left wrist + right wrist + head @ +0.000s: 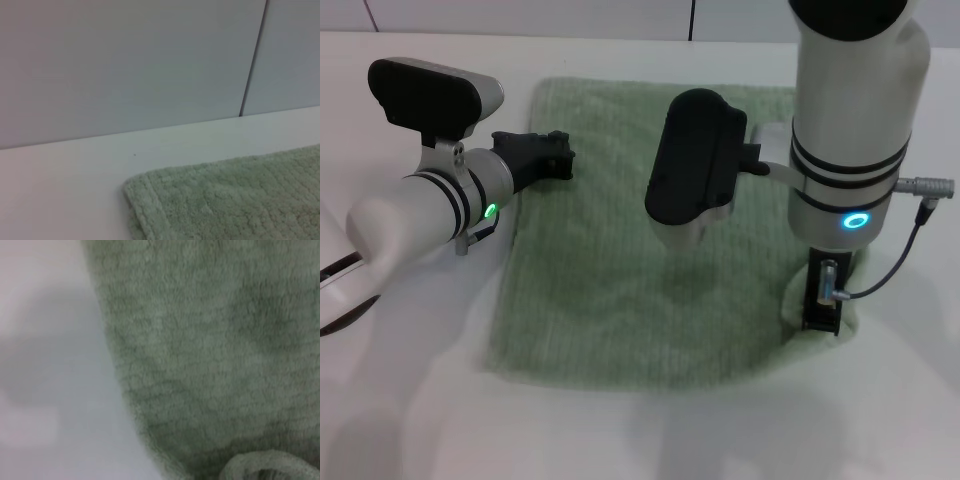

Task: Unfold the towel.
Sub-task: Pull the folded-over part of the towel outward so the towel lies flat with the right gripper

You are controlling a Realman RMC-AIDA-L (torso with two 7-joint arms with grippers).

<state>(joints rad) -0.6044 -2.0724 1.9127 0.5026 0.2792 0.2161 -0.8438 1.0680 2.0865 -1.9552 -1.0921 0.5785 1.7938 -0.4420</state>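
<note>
The pale green towel [620,270] lies spread out on the white table. Its near right corner [798,300] curls up around my right gripper [823,305], which points straight down and is shut on that corner. The right wrist view shows the towel [210,340] from close by, with a curled hem [265,462] near the gripper. My left gripper [558,153] is closed on the towel's left edge near the far left corner, holding the cloth. The left wrist view shows that far corner [150,200] lying flat.
The white table [410,400] runs around the towel on all sides. A white wall with a dark seam [252,60] stands behind the table's far edge. My right arm's dark wrist housing [695,160] hangs over the middle of the towel.
</note>
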